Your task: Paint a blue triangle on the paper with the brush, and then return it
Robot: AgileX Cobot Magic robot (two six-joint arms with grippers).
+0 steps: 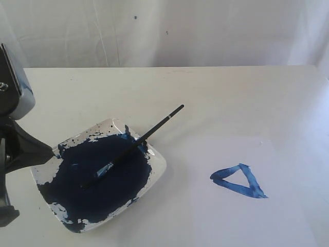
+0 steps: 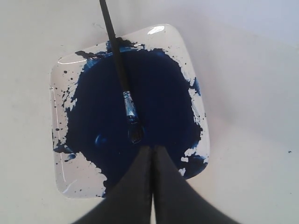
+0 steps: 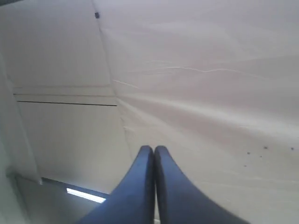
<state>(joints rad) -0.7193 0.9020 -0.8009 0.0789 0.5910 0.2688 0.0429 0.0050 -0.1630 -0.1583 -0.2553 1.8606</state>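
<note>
The black brush [image 1: 134,145] lies in the paint dish [image 1: 158,162], its tip sunk in the dark-blue pool and its handle sticking out over the far rim. In the left wrist view the brush [image 2: 119,70] points down toward the blue-stained tip. A hollow blue triangle [image 1: 240,181] is painted on the white paper [image 1: 231,221] at the right. My left gripper [image 2: 153,148] hangs shut and empty high above the table; in the exterior view it shows at the left edge [image 1: 49,153]. My right gripper [image 3: 153,149] is shut, holds nothing and faces a white backdrop.
The dish [image 2: 60,116] is a white rounded square, splashed with blue on its rim. A cream tabletop [image 1: 231,98] stretches behind the dish and paper. A white cloth backdrop [image 1: 169,31] hangs behind the table's far edge.
</note>
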